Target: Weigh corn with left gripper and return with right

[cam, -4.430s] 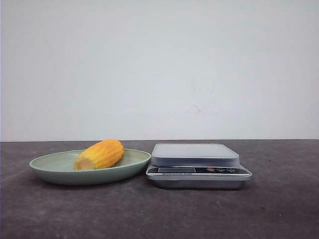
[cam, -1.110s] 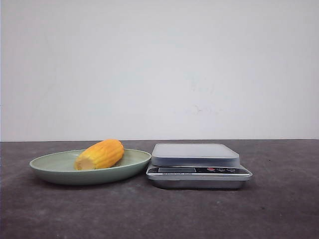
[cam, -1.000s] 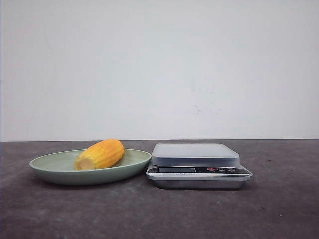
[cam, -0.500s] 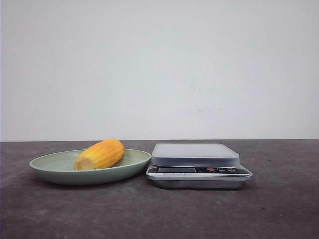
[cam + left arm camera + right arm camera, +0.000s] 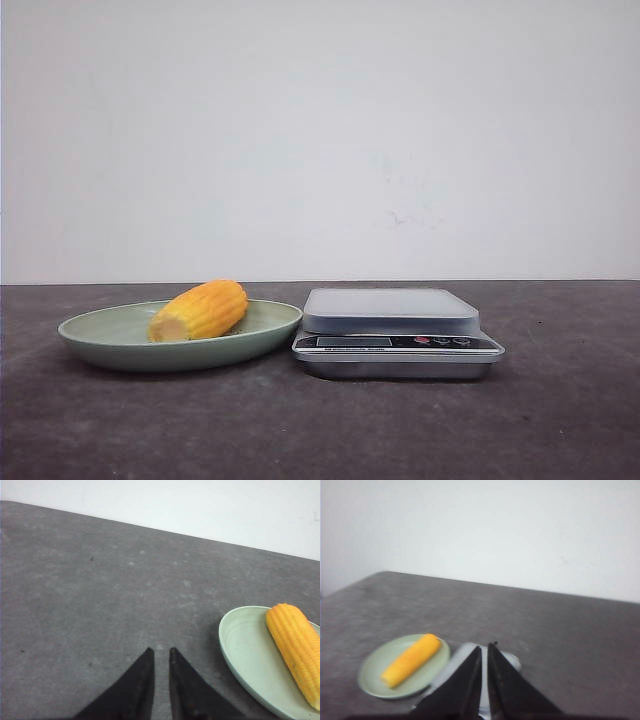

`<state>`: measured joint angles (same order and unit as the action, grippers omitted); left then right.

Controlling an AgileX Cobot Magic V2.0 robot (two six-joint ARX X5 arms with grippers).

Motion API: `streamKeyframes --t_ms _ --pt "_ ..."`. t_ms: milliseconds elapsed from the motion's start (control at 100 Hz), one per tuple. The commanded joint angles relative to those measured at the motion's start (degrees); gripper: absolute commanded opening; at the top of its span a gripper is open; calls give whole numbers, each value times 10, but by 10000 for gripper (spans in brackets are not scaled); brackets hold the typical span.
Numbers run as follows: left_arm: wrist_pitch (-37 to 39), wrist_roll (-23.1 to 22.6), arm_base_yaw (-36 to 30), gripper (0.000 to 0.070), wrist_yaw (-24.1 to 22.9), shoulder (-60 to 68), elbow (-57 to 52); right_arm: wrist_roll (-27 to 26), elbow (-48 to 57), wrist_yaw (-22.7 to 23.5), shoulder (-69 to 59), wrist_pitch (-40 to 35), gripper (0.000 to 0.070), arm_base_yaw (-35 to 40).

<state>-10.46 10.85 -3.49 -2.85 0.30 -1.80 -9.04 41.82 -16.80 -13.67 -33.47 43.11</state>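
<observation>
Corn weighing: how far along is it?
Nothing done: the corn lies on the green plate and the scale platform is bare. The left gripper is over bare table beside the plate, jaws nearly together, empty. Left: pick, weigh, then return with the right gripper.

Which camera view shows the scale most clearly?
The front view: the scale is sharp and whole, with its display and buttons visible. In the right wrist view it is blurred and mostly hidden behind the right tool. The left wrist view does not show it.
</observation>
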Motion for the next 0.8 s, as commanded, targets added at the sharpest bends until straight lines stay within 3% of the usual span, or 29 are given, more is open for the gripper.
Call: streamKeyframes --t_ms 0,160,310,790 --pt "-3 -9 2 16 1 -1 10 7 -19 33 17 15 11 -89" --pt "-3 -9 2 16 1 -1 10 7 -85 52 65 42 12 -271" --pt "-3 -9 2 16 1 -1 10 22 -137 45 105 48 11 -370" --pt "-3 -9 2 16 1 -1 10 22 -348 80 134 224 12 -430"
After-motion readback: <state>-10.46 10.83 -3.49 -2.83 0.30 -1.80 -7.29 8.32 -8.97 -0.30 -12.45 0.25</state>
